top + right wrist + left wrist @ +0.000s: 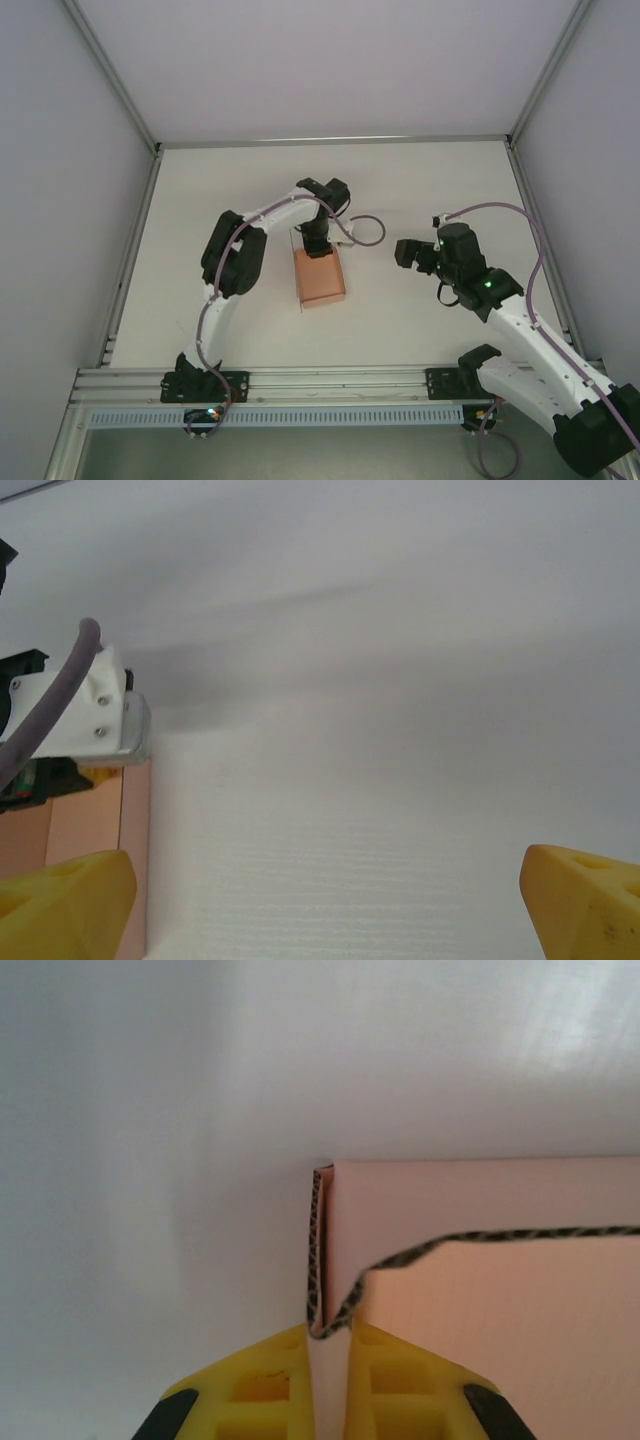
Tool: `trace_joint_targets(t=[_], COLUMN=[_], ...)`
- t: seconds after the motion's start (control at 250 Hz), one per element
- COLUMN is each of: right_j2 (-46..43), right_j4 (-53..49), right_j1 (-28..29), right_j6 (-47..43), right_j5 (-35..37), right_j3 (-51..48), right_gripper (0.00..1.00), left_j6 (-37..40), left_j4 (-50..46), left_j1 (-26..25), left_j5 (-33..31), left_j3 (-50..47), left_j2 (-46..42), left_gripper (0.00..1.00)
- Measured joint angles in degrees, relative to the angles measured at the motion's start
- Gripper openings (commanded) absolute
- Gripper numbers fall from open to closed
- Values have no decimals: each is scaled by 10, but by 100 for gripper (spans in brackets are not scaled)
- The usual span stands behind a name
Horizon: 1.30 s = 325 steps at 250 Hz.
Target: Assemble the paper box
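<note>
Salmon-pink card forms the paper box (pixel 320 280), partly folded up in the middle of the table (pixel 200 200). Its opening seems to face upward, and its long axis runs near to far, tilted slightly. The left gripper (pixel 330 1332) is pinched tight on a thin wall at the box's far end. The right gripper (pixel 405 252) hangs spread wide to the right, empty. This looks like wall-folding; next, the right gripper probably has to steady the box.

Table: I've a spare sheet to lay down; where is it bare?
Bare: the table from the far edge to the left pincer, and the near strip between paper box and front rail. Crowded: the middle, where that pincer grips the box, open right pincer beside it.
</note>
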Motion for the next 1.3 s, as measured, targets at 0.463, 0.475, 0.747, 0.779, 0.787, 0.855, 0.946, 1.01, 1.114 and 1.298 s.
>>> trace_joint_targets(t=[0.463,0.475,0.747,0.779,0.787,0.855,0.946,1.01,1.114,1.298], right_j2=[162,169,292,304,306,323,334,340,349,373], right_j4=[130,136,233,235,236,241,246,246,248,275], right_j1=[105,107,113,114,115,118,119,120,120,120], right_j6=[78,79,135,134,136,136,138,145,151,152], right_j5=[-23,-22,14,24,26,50,88,107,124,134], right_j3=[23,25,111,125,128,147,151,151,152,155], right_gripper=[89,87,68,63,61,49,36,34,37,35], left_j6=[-248,-255,-354,-362,-363,-380,-399,-410,-423,-438], left_j4=[191,193,229,231,231,233,236,237,246,257], left_j1=[-2,-3,-59,-65,-66,-74,-76,-76,-76,-77], left_j5=[-251,-256,-370,-379,-380,-391,-403,-410,-414,-416], left_j3=[-15,-15,-28,-31,-31,-38,-50,-57,-63,-73], left_j2=[-133,-139,-188,-189,-189,-190,-197,-205,-219,-244], left_gripper=[0,0,0,0,0,0,0,0,0,0])
